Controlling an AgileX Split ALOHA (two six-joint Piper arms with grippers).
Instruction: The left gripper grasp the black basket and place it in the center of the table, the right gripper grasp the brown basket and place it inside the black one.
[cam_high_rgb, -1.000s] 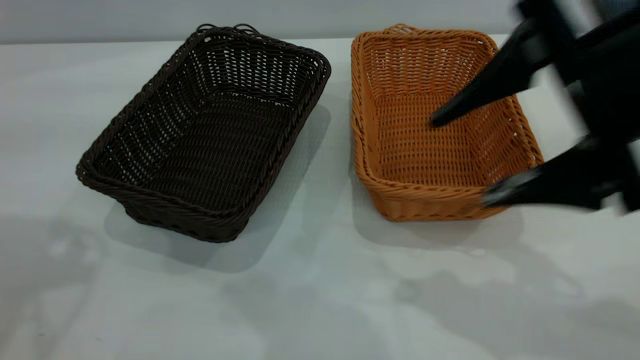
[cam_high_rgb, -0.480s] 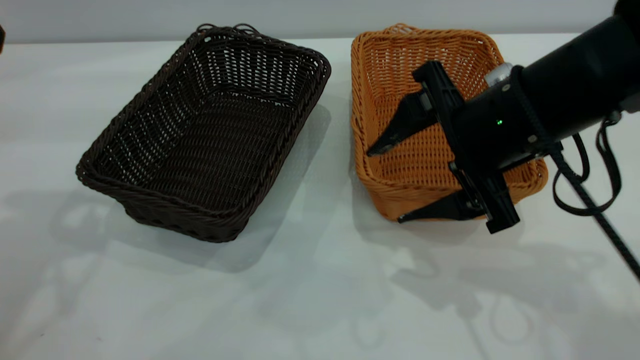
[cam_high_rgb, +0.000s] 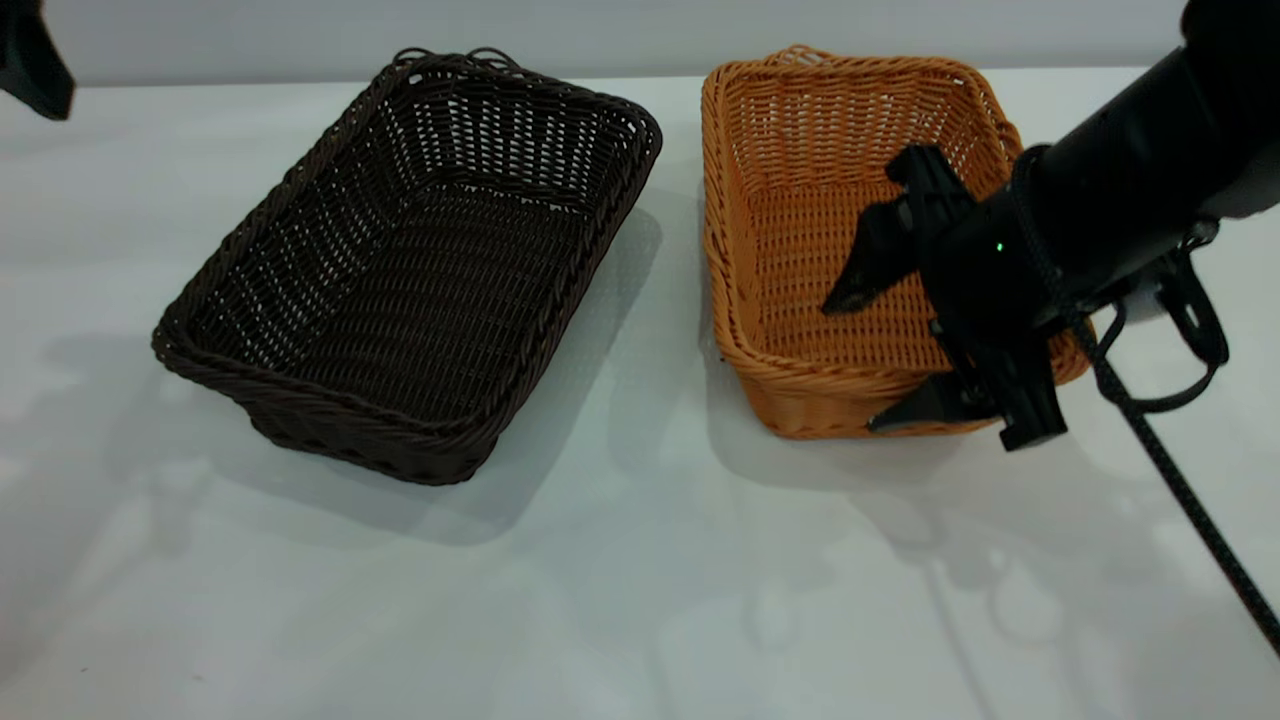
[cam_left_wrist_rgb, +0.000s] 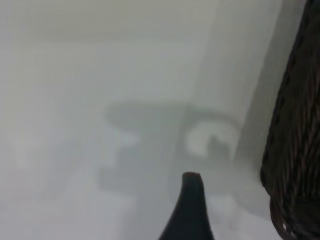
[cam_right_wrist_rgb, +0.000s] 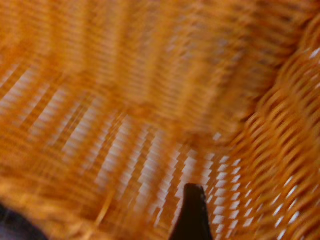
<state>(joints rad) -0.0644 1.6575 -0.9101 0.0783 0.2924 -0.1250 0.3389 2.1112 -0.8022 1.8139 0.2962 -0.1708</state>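
The black basket (cam_high_rgb: 420, 270) stands on the table (cam_high_rgb: 640, 580) left of centre, and its wall shows in the left wrist view (cam_left_wrist_rgb: 295, 150). The brown basket (cam_high_rgb: 800, 200) stands to its right, apart from it. My right gripper (cam_high_rgb: 868, 358) is open and straddles the brown basket's near wall close to its right corner, one finger (cam_high_rgb: 850, 290) inside and the other outside. The right wrist view shows the brown weave (cam_right_wrist_rgb: 125, 100) close up. My left gripper (cam_high_rgb: 35, 60) hangs at the far left edge, clear of the black basket, open, with one finger (cam_left_wrist_rgb: 192, 205) in view.
A pale wall runs behind the table's far edge. The right arm's black cable (cam_high_rgb: 1180, 480) trails over the table at the right. Bare tabletop lies in front of both baskets and between them.
My right gripper swung in from the right over the brown basket, then drew back right and settled astride its near wall. My left gripper has come into view at the far left.
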